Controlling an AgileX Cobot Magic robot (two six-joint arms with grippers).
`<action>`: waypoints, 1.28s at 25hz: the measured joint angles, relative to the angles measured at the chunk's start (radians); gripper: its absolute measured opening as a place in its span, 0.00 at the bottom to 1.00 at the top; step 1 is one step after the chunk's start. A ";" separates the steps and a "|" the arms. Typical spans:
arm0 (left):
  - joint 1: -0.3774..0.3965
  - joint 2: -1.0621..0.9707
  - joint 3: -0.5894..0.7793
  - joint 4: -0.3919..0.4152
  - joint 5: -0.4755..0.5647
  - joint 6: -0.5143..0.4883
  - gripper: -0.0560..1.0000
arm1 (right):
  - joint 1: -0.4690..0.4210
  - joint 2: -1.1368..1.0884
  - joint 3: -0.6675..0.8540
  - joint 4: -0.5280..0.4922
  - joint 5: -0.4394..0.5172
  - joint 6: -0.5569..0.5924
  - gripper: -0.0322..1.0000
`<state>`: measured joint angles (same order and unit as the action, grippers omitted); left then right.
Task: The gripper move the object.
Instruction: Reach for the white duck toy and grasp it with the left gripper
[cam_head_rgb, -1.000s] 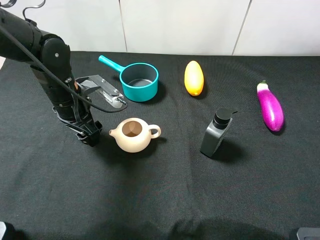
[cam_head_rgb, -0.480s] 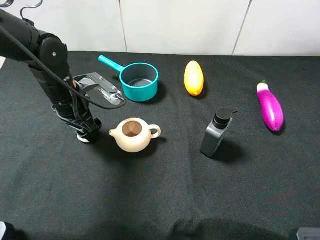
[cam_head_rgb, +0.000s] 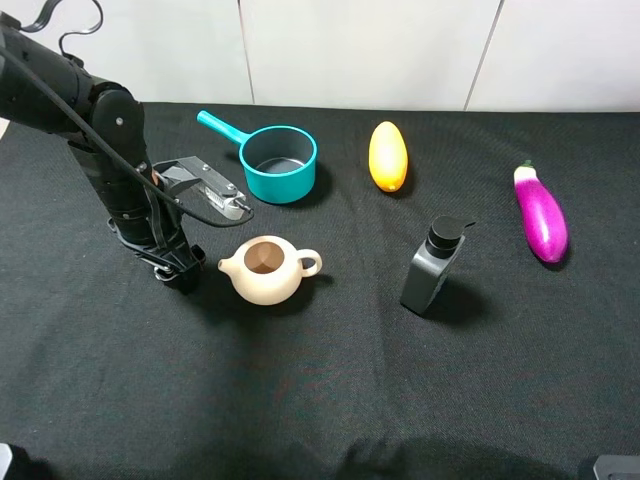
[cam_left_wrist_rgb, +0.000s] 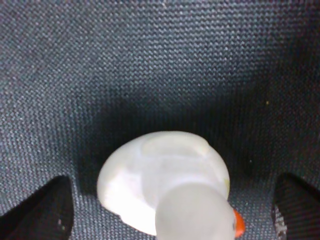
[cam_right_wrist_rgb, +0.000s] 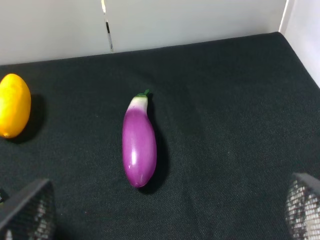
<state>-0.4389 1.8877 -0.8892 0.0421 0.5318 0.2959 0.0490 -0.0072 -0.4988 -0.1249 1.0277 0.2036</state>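
The object (cam_left_wrist_rgb: 162, 182) is a small cream-white rounded lump with a tiny orange spot, lying on the black cloth. My left gripper (cam_left_wrist_rgb: 170, 212) is open right over it, with one dark finger (cam_left_wrist_rgb: 45, 210) on each side and a gap between each and the object. In the high view the left gripper (cam_head_rgb: 177, 268) points down at the cloth just left of the teapot and hides the object. My right gripper (cam_right_wrist_rgb: 165, 212) is open with nothing between its fingers, hovering short of the eggplant.
A beige teapot (cam_head_rgb: 266, 270) sits close to the right of the left gripper. Behind it are a teal saucepan (cam_head_rgb: 278, 163) and a yellow oval fruit (cam_head_rgb: 388, 155). A dark pump bottle (cam_head_rgb: 433, 266) stands mid-table, and a purple eggplant (cam_head_rgb: 541, 214) lies at the right.
The left gripper shifted slightly left, showing a bit of white beneath it, then moved back right and covers the object again. Its jaws stayed open. Nothing else moved.
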 joint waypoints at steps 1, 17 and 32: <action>0.000 0.000 0.000 0.000 -0.003 0.000 0.84 | 0.000 0.000 0.000 0.000 0.000 0.000 0.70; 0.000 0.001 0.000 0.000 -0.030 0.000 0.79 | 0.000 0.000 0.000 0.000 0.000 0.000 0.70; 0.000 0.001 0.000 -0.013 -0.025 -0.001 0.57 | 0.000 0.000 0.000 0.000 0.000 0.000 0.70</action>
<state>-0.4389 1.8889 -0.8892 0.0294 0.5064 0.2950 0.0490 -0.0072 -0.4988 -0.1249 1.0277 0.2036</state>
